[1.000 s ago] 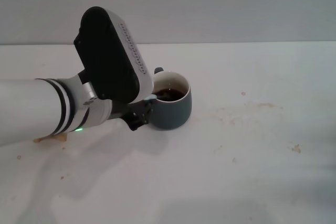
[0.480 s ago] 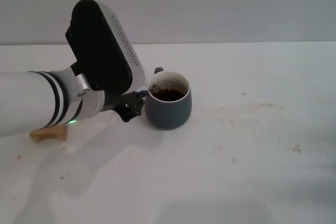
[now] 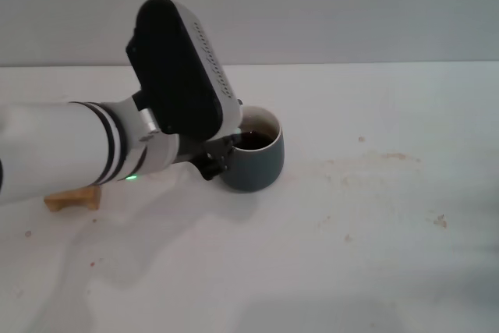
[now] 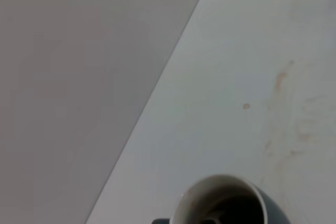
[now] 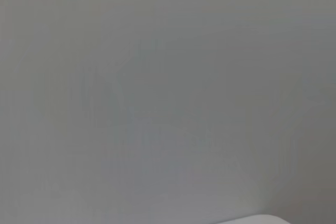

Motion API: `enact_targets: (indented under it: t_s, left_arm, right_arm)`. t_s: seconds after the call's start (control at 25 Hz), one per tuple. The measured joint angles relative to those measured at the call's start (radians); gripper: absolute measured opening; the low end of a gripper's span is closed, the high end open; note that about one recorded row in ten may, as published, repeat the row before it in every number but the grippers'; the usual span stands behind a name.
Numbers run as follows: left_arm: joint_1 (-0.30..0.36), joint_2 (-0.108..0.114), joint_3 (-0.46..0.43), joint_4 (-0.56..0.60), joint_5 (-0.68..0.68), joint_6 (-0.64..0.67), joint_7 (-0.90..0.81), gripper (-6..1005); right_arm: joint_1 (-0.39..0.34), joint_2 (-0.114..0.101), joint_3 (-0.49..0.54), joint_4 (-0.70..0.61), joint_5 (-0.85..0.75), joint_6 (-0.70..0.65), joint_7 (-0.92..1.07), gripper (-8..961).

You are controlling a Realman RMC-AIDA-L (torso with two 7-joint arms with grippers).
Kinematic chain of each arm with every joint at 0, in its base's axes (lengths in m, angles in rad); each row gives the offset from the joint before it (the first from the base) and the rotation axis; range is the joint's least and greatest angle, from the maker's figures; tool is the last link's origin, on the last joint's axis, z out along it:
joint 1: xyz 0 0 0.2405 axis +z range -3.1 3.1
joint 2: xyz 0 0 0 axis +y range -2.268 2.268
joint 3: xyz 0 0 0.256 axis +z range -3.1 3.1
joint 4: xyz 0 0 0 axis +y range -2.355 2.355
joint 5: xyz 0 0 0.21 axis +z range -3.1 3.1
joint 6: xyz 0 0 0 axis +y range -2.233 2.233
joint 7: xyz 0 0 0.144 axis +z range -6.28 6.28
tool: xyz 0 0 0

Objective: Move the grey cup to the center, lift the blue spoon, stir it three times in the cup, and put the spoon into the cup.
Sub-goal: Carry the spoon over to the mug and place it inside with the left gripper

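The grey cup [image 3: 261, 163] stands on the white table near the middle, with dark brown liquid inside. It also shows in the left wrist view [image 4: 223, 200], seen from above. My left gripper [image 3: 221, 155] hangs at the cup's left rim, its dark fingers [image 3: 212, 166] beside the cup wall. It is shut on the blue spoon, of which only a pale sliver [image 3: 234, 140] shows at the rim, reaching into the cup. The left arm's black housing hides the cup's handle and the rest of the spoon. The right gripper is out of view.
A small wooden rest [image 3: 72, 199] lies on the table left of the cup, partly under my left arm. Brown stains [image 3: 382, 157] and crumbs [image 3: 440, 221] mark the table on the right. A grey wall runs behind the table's far edge.
My left arm shifted slightly left, then back right, staying at the cup's left rim, carrying the spoon. The cup has not moved.
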Motion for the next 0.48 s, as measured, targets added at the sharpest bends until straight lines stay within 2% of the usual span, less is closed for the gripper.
enact_targets:
  t_s: [0.24, 0.48]
  left_arm:
    - [-0.001, -0.001, 0.025, -0.008, -0.001, 0.006, 0.000, 279]
    - [0.048, 0.002, 0.033, -0.048, -0.001, -0.012, 0.000, 281]
  right_arm:
    - [-0.005, 0.001, -0.003, -0.001, 0.000, 0.000, 0.000, -1]
    - [-0.010, 0.003, -0.007, 0.001, 0.000, 0.000, 0.000, -1]
